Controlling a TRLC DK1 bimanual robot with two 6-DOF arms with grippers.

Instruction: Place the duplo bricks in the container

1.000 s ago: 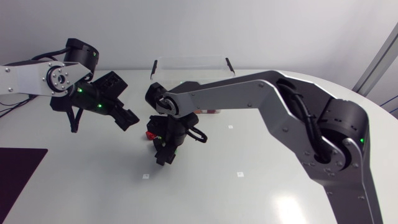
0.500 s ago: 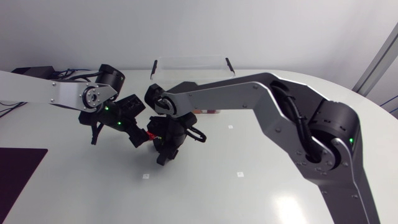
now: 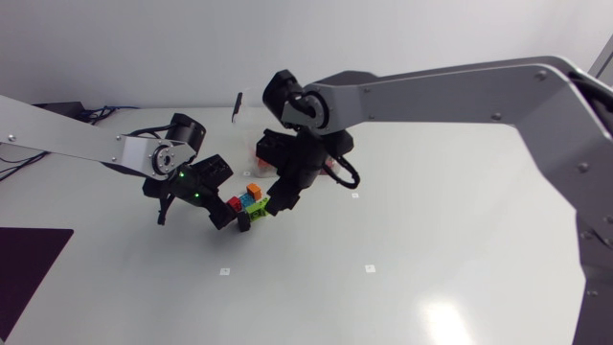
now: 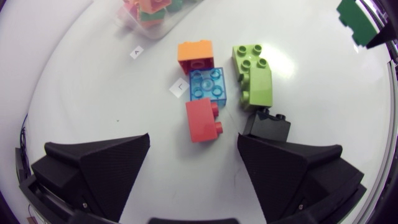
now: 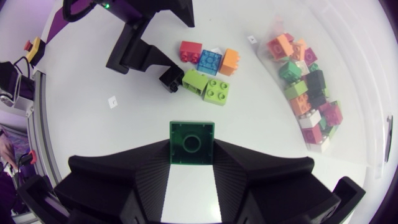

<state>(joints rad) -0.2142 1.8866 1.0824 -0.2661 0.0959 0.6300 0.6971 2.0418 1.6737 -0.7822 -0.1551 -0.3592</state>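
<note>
Right gripper (image 5: 191, 150) clamped on dark green brick (image 5: 191, 137), up in air. Left gripper (image 4: 194, 144) spread wide and holding nothing. Red brick (image 4: 200, 121) sits between its fingers, black brick (image 4: 268, 126) by one finger. Blue brick (image 4: 207, 85), orange brick (image 4: 195, 53), light green brick (image 4: 255, 78) just ahead. Container (image 4: 138, 26) beyond them, many bricks inside.

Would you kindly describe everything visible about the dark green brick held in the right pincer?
The dark green brick is a square piece of smooth plastic, clamped from two sides in the right pincer. Its hollow underside, with a round tube in the middle, faces the wrist camera. It hangs above the table, touching nothing else.
</note>
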